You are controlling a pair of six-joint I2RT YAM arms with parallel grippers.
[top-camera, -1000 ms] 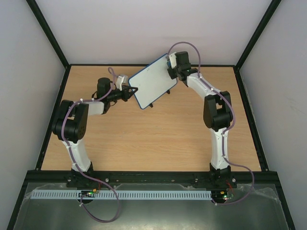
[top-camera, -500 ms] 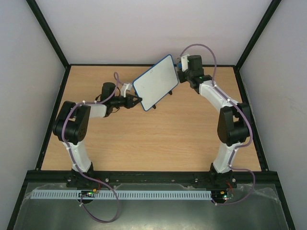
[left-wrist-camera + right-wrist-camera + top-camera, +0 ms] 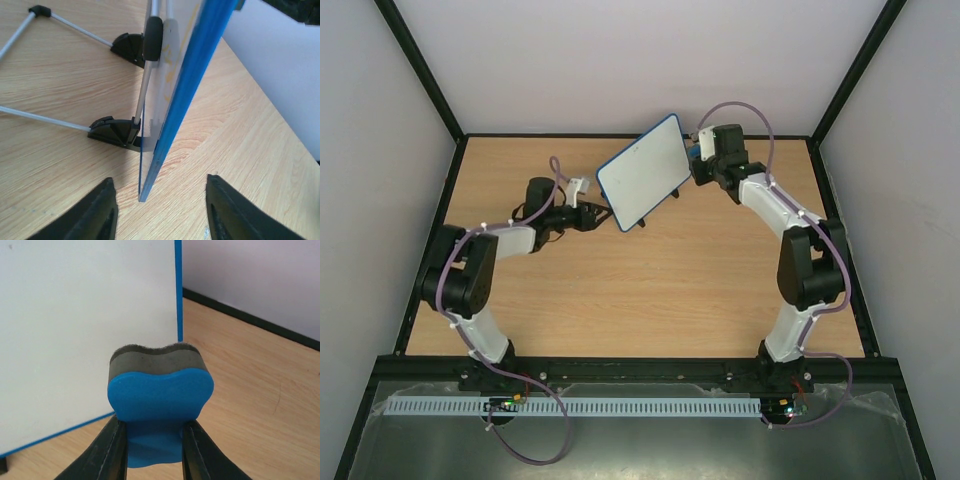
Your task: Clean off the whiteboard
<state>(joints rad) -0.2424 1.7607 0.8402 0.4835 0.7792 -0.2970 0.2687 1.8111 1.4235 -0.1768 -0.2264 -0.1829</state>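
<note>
Top cam: fixed high behind arm bases (image 3: 492,372), looks down on whole bench (image 3: 650,290), wide. Left wrist cam: tight behind left claw (image 3: 160,200), whiteboard (image 3: 185,85) edge-on just ahead. Right wrist cam: tight behind right claw (image 3: 152,432), looks past blue eraser (image 3: 160,395) onto the whiteboard's face. All three share the whiteboard.

Both arms (image 3: 485,332) wear white shells, black joints (lilac cables (image 3: 735,102) looped alongside) and black fingers (image 3: 97,214).
</note>
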